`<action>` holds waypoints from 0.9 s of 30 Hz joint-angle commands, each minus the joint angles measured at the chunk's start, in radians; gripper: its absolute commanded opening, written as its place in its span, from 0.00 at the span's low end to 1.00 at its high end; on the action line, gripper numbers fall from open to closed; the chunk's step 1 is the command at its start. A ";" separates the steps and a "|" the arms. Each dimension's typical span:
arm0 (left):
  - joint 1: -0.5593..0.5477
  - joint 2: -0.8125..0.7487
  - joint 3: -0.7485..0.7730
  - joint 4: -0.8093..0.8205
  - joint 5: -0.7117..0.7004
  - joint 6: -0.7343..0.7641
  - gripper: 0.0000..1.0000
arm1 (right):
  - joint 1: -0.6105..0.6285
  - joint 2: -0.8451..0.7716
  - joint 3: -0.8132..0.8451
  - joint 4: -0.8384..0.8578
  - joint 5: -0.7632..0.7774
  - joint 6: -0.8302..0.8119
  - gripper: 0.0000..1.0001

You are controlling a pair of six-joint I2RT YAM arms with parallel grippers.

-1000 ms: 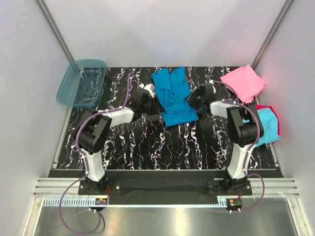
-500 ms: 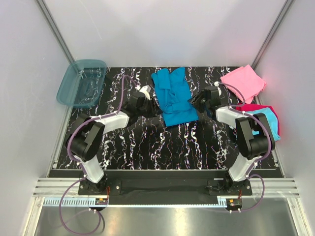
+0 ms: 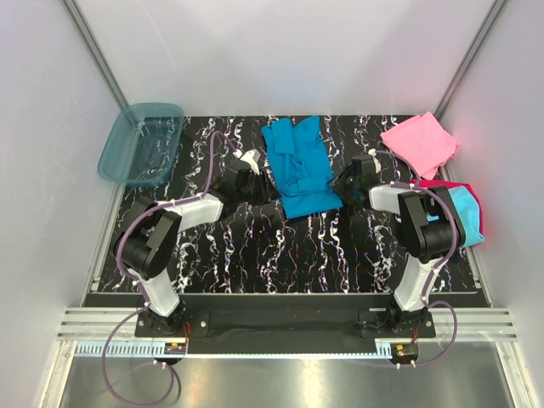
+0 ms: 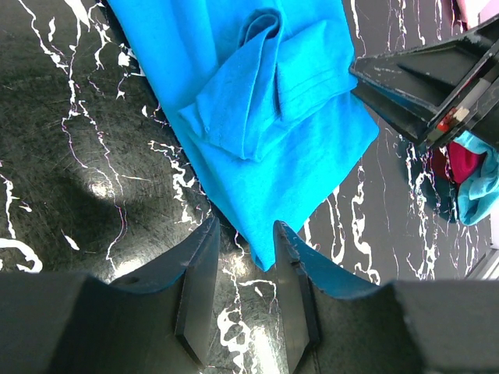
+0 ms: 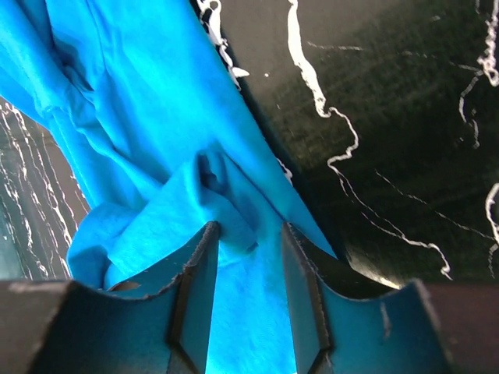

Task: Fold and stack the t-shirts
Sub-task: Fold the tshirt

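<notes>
my left claw (image 4: 245, 232) sits narrowly parted at the near corner of the teal-blue shirt (image 3: 299, 166), which lies mid-worktop (image 3: 255, 246). my right claw (image 5: 249, 232), equally parted, straddles its rumpled right edge.

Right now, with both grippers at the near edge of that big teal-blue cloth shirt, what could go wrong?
The left gripper is open above the corner tip of the teal-blue cloth shirt; closing there may pinch too little and slip. The right gripper is open astride a bunched ridge, so it might grab several layers and drag the fold crooked. Both sit close together and could collide.
</notes>
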 commanded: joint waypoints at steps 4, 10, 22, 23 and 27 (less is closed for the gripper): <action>-0.003 0.003 0.027 0.047 0.020 0.007 0.38 | -0.004 0.025 0.041 0.039 -0.008 -0.001 0.42; -0.003 0.012 0.035 0.043 0.022 0.007 0.38 | -0.003 0.005 0.046 0.033 -0.009 0.003 0.38; -0.003 -0.002 0.016 0.050 0.019 0.006 0.37 | -0.004 -0.044 0.038 0.005 -0.008 0.006 0.00; -0.003 -0.005 0.013 0.050 0.019 0.006 0.37 | -0.004 -0.044 0.038 0.005 -0.006 0.008 0.00; -0.003 -0.012 0.012 0.048 0.017 0.007 0.37 | -0.004 -0.052 0.044 0.008 -0.012 0.015 0.00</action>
